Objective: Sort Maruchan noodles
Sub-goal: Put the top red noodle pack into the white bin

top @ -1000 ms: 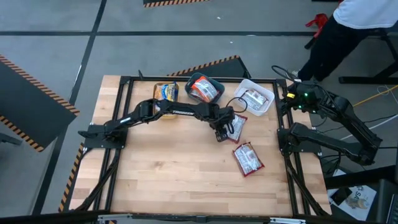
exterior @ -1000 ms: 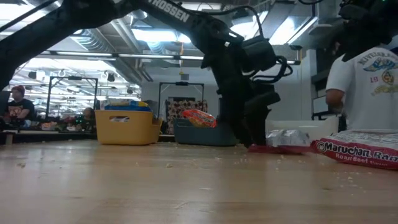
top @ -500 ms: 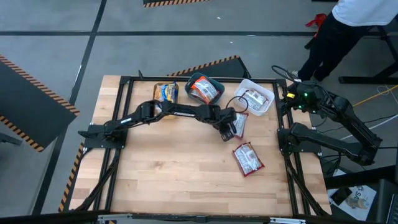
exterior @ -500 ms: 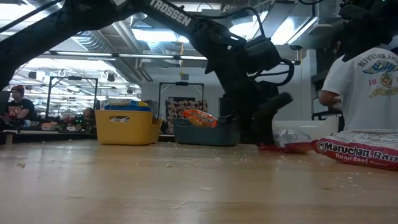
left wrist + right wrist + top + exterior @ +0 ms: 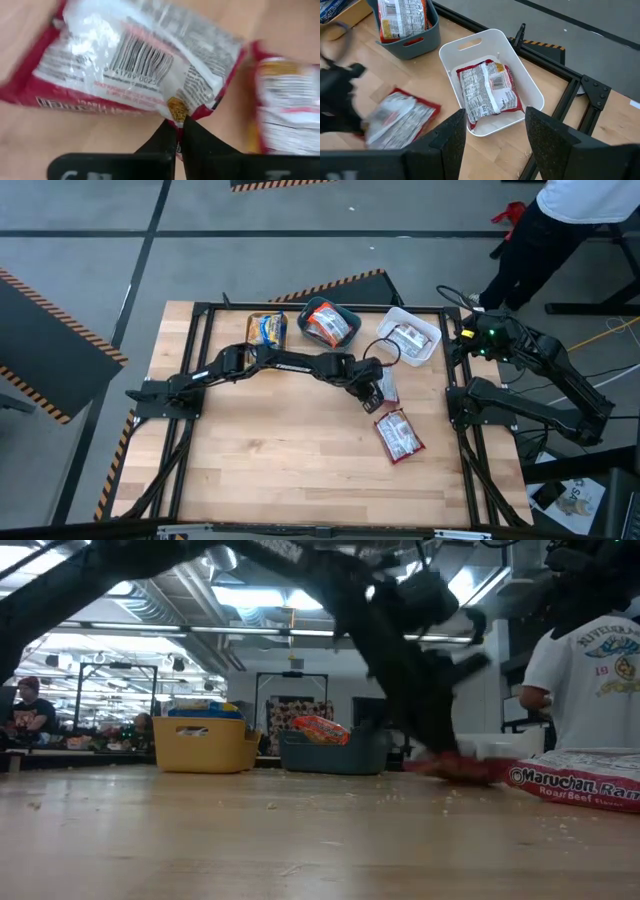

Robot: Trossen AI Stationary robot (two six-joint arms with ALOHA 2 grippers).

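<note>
Right now your left gripper [image 5: 175, 131] is clamped on the edge of a dark red-and-white packet [image 5: 385, 386], its fingers closed together on the wrapper's seam in the left wrist view. You hold that packet low over the table, just short of the white bin [image 5: 432, 346], which already has one red packet [image 5: 486, 92] lying in it. The relation that matters: the bin lies beyond the gripper toward the table's far right corner, and the held packet hangs from one short end, so its long axis trails away from your fingers roughly toward that bin. You'll likely need to carry it on and lift it over the bin's near wall. A second red packet [image 5: 398, 434] lies nearer you, apart from the bin. Your right gripper [image 5: 495, 142] waits by the table's right edge, fingers spread, facing the white bin.
</note>
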